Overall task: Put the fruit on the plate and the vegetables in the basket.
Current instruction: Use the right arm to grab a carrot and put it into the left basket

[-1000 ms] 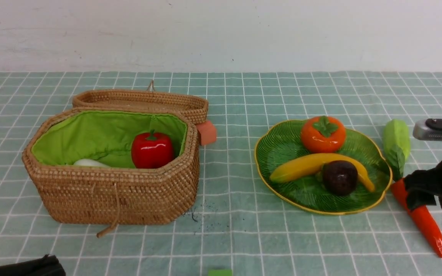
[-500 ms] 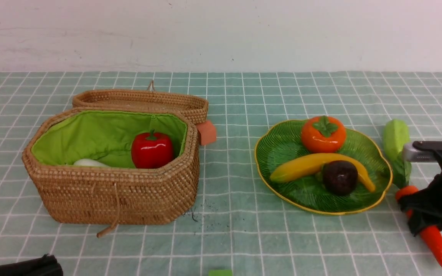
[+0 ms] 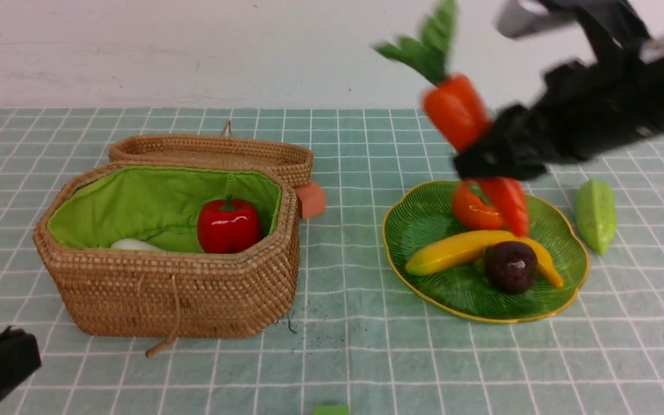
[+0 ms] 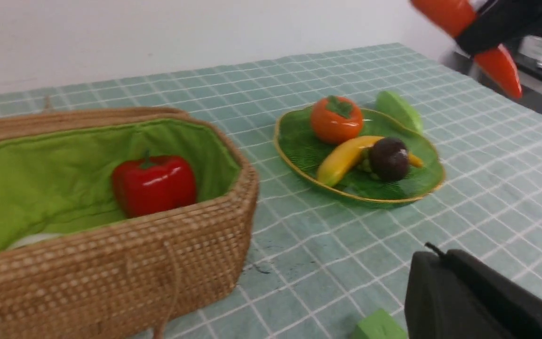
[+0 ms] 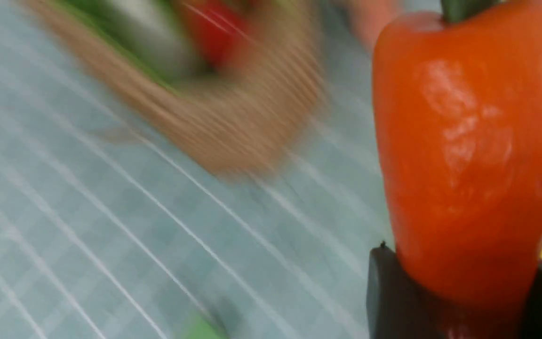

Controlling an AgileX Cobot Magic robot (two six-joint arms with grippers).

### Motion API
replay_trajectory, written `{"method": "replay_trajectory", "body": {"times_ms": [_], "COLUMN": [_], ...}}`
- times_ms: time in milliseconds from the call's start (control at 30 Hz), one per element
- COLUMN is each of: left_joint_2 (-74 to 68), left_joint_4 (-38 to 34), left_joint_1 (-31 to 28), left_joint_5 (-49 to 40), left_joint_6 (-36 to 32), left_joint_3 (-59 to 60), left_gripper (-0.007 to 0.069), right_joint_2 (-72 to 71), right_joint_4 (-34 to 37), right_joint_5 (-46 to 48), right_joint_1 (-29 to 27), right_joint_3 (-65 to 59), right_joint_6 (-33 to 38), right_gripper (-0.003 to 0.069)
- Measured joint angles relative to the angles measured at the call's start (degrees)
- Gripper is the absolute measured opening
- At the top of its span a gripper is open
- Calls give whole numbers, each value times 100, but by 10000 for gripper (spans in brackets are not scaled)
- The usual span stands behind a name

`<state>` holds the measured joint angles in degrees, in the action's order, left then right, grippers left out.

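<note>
My right gripper (image 3: 496, 161) is shut on the orange carrot (image 3: 456, 115) and holds it in the air above the green plate (image 3: 424, 216), leaves up; the carrot fills the right third of the right wrist view (image 5: 464, 165). On the plate lie the banana (image 3: 453, 249), the mangosteen (image 3: 510, 266) and the persimmon (image 3: 470, 210), which is partly hidden by the carrot. The wicker basket (image 3: 170, 282) stands open at the left with the red bell pepper (image 3: 228, 226) and the white radish (image 3: 133, 245) inside. The light green gourd (image 3: 595, 214) lies on the cloth right of the plate. My left gripper (image 4: 440, 256) is shut, high above the table at the front left.
The basket's lid (image 3: 211, 151) lies open behind it. A small pink block (image 3: 310, 199) sits by the basket's far right corner. A small green block (image 3: 330, 410) lies at the front edge, also in the left wrist view (image 4: 379, 327). A checked green cloth (image 3: 343, 346) covers the table.
My right gripper has lifted the carrot off the cloth right of the plate and swung it up and to the left, over the plate. The left arm has shifted slightly at the front left.
</note>
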<state>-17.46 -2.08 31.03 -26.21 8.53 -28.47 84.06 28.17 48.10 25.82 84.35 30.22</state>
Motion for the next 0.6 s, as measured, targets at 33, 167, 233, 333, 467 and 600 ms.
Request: {"method": "replay_trajectory", "body": {"times_ms": [33,167,233,333,467,600], "left_joint_2": [0,0,0,0,0,0], "left_joint_4": [269,1001,1219,1320,1348,1348], "left_joint_1": [0,0,0,0,0,0], "left_joint_5": [-54,-363,-499,-582,-604,-609], "left_joint_6": [375,1459,1740,1875,1918,1924], "left_joint_3": [0,0,0,0,0,0], "left_gripper": [-13,-13,-13,-13,-13,-13], "right_joint_2": [288,1487,2119,3083,4189,4876], "right_joint_4": [208,620,684,692,651,552], "right_joint_5": [-146,-374,-448,-501,-515,-382], "right_joint_1": [327,1003,1172,1324,1425,1450], "right_joint_3": [415,1736,2323,3157,4131,4754], "right_joint_6": [507,1341,1502,1577,1595,1552], "right_gripper": [281,281,281,281,285,417]}}
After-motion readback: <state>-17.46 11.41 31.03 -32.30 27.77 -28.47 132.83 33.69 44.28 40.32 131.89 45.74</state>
